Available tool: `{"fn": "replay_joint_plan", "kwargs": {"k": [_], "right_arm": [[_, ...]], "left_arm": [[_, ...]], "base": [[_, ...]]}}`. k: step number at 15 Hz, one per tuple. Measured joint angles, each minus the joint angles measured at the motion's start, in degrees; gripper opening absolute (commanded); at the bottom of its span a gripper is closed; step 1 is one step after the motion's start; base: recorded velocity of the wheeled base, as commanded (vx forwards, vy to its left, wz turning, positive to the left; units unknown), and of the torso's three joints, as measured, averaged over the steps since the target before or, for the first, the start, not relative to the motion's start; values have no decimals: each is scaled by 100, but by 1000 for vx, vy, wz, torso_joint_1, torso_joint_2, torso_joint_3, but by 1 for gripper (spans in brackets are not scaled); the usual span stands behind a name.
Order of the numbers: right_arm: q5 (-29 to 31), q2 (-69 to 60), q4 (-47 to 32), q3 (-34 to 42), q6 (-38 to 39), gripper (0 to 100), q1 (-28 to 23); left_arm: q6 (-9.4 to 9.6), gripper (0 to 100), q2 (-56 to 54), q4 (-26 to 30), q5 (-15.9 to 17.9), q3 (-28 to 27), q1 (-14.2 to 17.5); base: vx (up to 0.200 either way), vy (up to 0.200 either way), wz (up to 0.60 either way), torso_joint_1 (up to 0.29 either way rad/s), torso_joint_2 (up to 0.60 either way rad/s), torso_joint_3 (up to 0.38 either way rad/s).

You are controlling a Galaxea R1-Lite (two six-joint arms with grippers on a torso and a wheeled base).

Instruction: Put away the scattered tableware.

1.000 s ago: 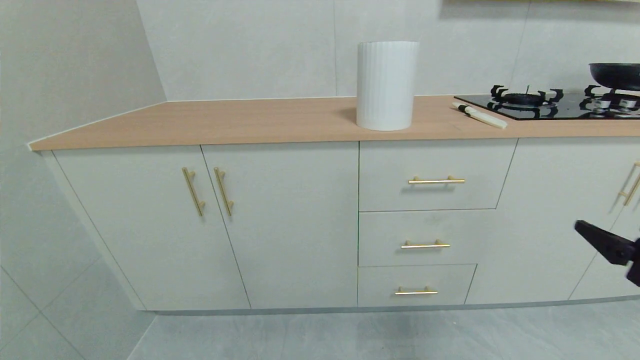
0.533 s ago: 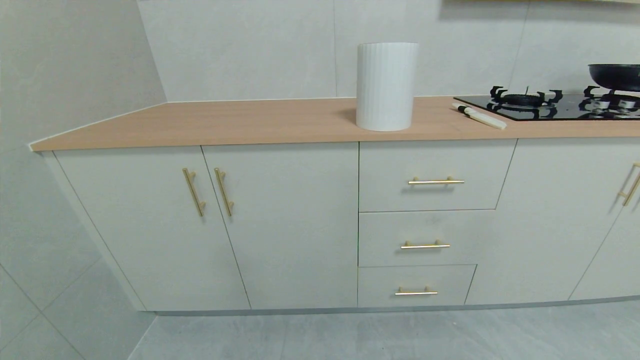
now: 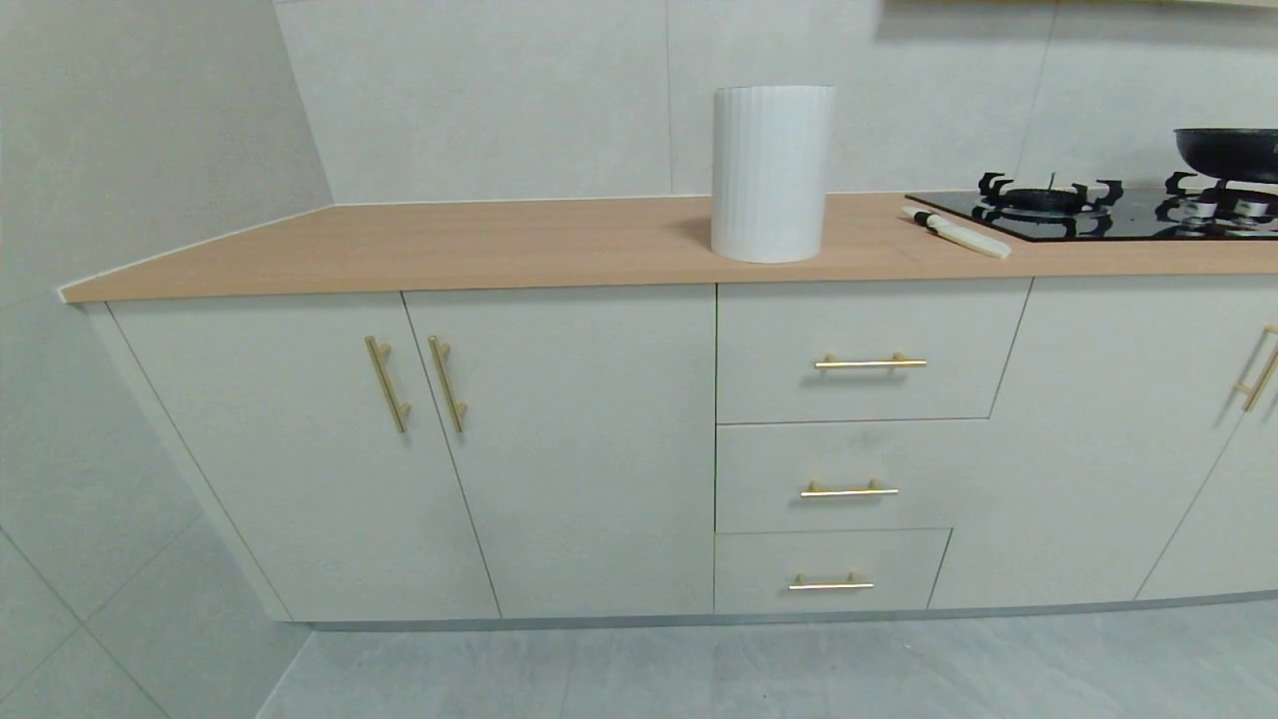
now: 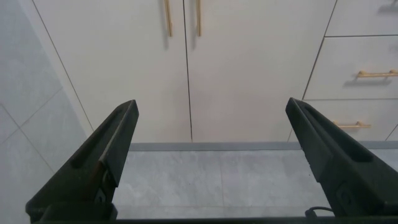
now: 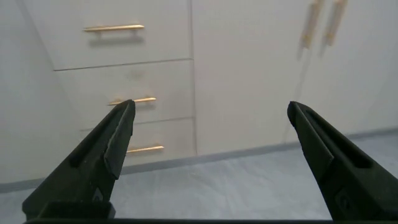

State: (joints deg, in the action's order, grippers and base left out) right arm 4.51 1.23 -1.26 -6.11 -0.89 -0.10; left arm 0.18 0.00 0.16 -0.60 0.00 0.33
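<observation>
— State of the left gripper [image 4: 211, 109]?
— Spread wide, gripping nothing, facing the double doors [image 4: 236, 74].
— Along the countertop [image 3: 449, 245], left to right?
— At upper centre, a white ribbed holder [image 3: 771, 172], standing upright.
— And the tableware?
— To the right of that, a cream utensil [image 3: 957, 232] with a dark tip, lying flat, apart from the holder, just beside the hob [image 3: 1098, 226]. Farther right, a black pan [image 3: 1228, 150] on a burner.
— State of the right gripper [image 5: 211, 107]?
— Spread just as wide, gripping nothing, facing the drawers [image 5: 124, 56].

Canister [image 3: 771, 172], utensil [image 3: 957, 232] and hob [image 3: 1088, 222] occupy the countertop's [image 3: 449, 245] right half
</observation>
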Motion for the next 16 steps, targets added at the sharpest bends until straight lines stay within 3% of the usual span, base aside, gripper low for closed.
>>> {"fn": "replay_joint_plan", "kwargs": {"k": [5,16], "right_arm": [[-718,-123,357,562,7,100,-1],[-763,-139,146,611,56,100,10]], "left_arm": [[0,100,0,0,0,0,-2],[11,100,0,2,0,0,0]], "base": [[0,0,0,0,0,0],[0,0,0,0,0,0]]}}
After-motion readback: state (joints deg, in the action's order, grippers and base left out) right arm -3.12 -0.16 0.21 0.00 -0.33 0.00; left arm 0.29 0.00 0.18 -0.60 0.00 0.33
